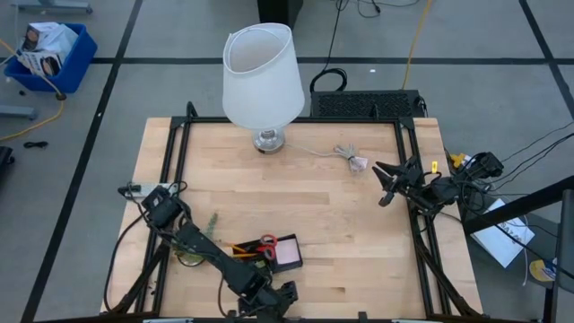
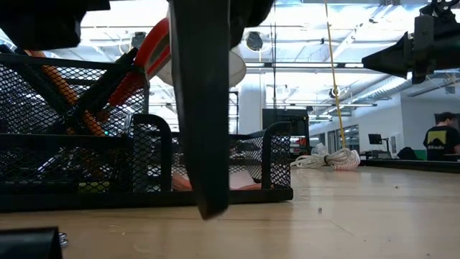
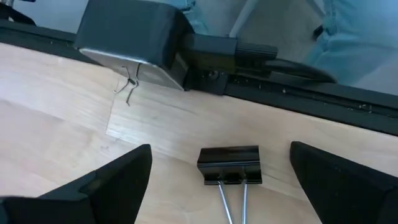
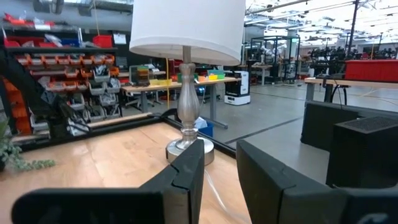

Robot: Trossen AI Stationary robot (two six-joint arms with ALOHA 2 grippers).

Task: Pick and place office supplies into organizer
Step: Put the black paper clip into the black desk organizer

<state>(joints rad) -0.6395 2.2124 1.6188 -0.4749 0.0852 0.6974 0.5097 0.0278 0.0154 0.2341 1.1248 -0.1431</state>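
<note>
The left hand point(image 3: 221, 186) sits low at the near edge of the tabletop point(image 1: 296, 193), a pale butcher-block surface of joined wood strips framed by a dark metal rail. Its two matte black fingers point(image 3: 106, 183) are spread wide, one on either side of a small black binder clip point(image 3: 229, 165), and neither touches it. The clip lies flat on the wood, a folded black body with two thin wire handles running back toward the hand.

The organizer point(image 1: 269, 251), a low black wire-mesh tray with rounded dividers, stands near the front edge just beside the left arm. Red-handled scissors point(image 1: 266, 243) and a thin orange pencil point(image 1: 244, 247) lie in it. A pink square sticky-note pad point(image 1: 289, 253) sits at its right end, though its compartment cannot be determined. A small green potted plant point(image 1: 199, 238) stands just left of the tray.

The right hand point(image 1: 384, 182) hangs above the right side of the tabletop, its fingers narrowly parted with nothing between them. A lamp point(image 1: 262, 76) with a smooth white shade and turned metal base stands at the far edge, with a pale coiled cable bundle point(image 1: 352, 160) nearby.
</note>
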